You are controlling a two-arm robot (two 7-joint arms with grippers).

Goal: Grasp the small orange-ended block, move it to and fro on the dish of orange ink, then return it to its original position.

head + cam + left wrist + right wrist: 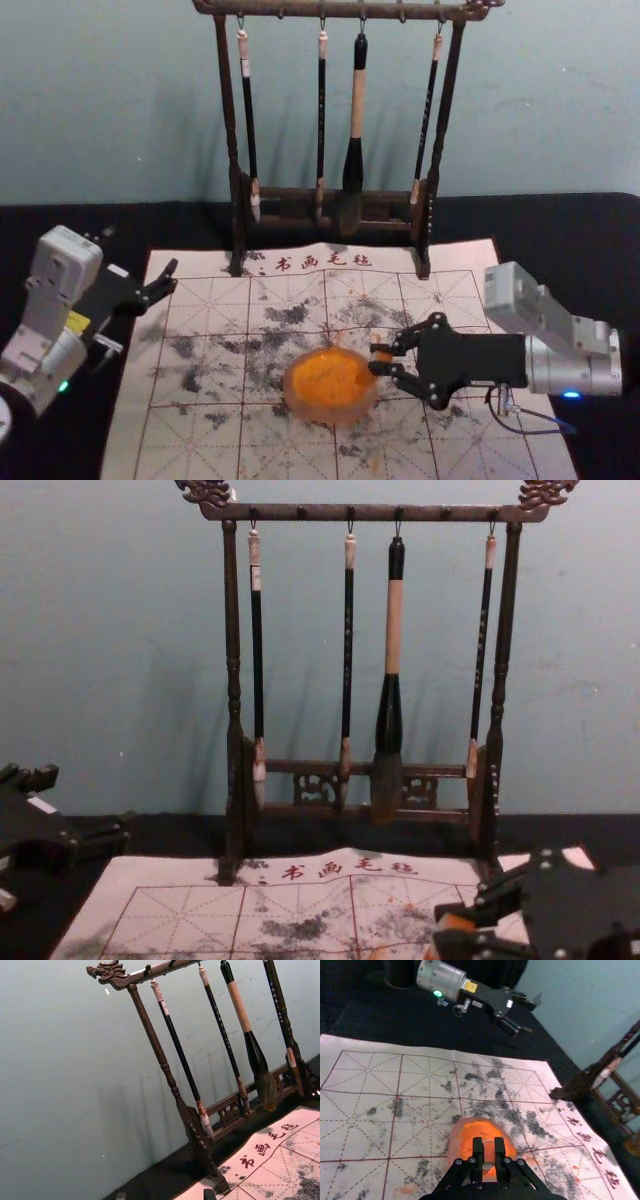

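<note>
The right gripper [377, 358], its jaws closed on the block [489, 1153] at the dish's [454, 1146] right side, should stroke lightly and level within the rim, while the left gripper [174, 275] hangs idle, jaws wide.

1. Rack [233, 685]: carved wood, faint sheen;
2. large brush [390, 702]: glossy black lower handle, plain wood-like upper part;
3. mat [455, 300]: matt, cloth-like;
4. worktop [590, 230]: matt, cloth-like;
5. dish [293, 399]: smooth, cloudy rim;
6. right arm [575, 368]: smooth metal sleeve.
</note>
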